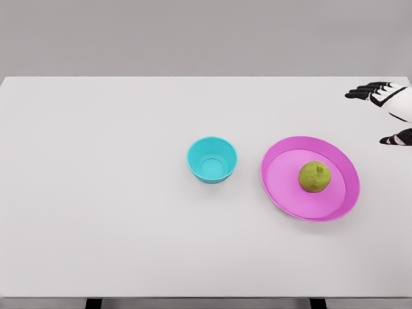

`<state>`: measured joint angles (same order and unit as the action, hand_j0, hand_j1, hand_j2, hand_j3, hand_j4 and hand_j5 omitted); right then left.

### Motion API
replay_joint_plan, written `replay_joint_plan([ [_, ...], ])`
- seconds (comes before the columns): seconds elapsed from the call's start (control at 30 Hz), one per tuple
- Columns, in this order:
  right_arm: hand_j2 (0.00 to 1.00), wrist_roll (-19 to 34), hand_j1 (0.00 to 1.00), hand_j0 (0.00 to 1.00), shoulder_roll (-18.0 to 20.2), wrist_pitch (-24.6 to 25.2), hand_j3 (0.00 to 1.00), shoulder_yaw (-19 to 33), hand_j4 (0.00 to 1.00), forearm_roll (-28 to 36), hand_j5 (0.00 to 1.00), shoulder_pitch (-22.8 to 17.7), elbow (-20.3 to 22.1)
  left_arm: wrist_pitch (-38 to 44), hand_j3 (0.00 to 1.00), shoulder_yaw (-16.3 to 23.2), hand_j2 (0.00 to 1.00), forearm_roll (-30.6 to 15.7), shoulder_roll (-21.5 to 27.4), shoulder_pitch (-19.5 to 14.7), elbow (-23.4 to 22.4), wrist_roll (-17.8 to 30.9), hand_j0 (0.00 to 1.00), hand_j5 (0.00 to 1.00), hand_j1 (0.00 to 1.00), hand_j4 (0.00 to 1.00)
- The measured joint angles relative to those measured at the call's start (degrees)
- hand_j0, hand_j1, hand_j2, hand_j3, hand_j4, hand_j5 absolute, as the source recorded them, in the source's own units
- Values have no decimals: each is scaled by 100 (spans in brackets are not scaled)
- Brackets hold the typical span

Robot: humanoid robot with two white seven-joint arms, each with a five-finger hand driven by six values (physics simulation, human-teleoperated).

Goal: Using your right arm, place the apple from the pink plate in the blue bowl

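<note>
Three things sat on the white table [96, 193]: a blue bowl [212, 159] roughly in the middle, a pink plate [309, 178] just to its right with a small gap between them, and the apple [315, 176], which was more yellow-green than red tbh. The apple was resting on the plate, a bit right of the plate's center, stem end facing up toward the camera. Bowl looked like it had nothing in it. The right hand [387, 109] poked in from the right edge at the far right side, up past the plate and well apart from the apple, not touching anything. Its dark fingers [362, 92] were spread and pointing left, with the thumb [394, 138] hanging lower down and apart from them, so the hand was loose and holding nothing. Only part of the hand showed, the rest was cut off by the edge.
</note>
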<state>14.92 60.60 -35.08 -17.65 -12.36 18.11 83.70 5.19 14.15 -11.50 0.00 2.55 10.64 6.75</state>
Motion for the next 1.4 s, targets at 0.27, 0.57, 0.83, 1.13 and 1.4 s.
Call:
replay_joint_plan([
  [0.27,100,307,100,100,158,1,100,-419,100,7,100,-53,306,0,100,0,100,0,0,0,0,0,100,100,100,100],
  [0.57,100,1722,100,100,-20,-6,100,-591,100,26,100,17,463,0,100,0,100,0,0,0,0,0,100,100,100,100],
  [0.83,100,1835,100,100,-539,-5,100,-1131,100,-1,100,677,183,0,100,0,100,0,0,0,0,0,100,100,100,100],
  [1.13,100,1849,100,100,-725,-6,100,-1397,100,-54,100,686,-100,0,100,0,100,0,0,9,0,0,100,100,100,100],
  [1.4,68,1850,68,68,-788,-6,68,-1560,68,-66,68,686,-98,0,100,0,100,0,0,0,0,0,100,100,100,100],
])
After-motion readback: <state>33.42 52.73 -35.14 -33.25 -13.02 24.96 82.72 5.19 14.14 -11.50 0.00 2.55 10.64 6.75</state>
